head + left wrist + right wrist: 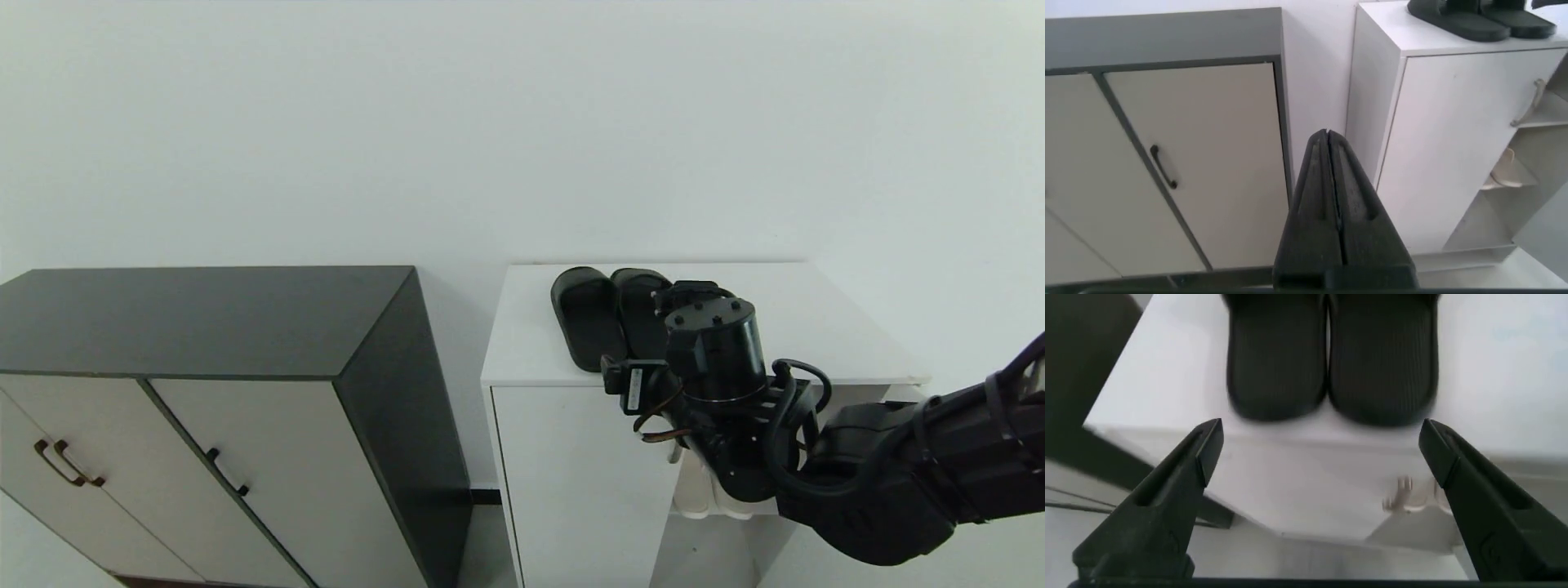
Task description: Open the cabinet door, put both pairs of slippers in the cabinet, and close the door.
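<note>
White cabinet seems open, though that is hard to judge. Black slippers lie on top, a pale pair shelved inside. Right hand, spread wide before the black heels, should advance and close next; left hand clenched, empty.

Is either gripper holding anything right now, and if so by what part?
Nothing is held. The right gripper is open, short of the black slippers; the left gripper is shut, empty.
</note>
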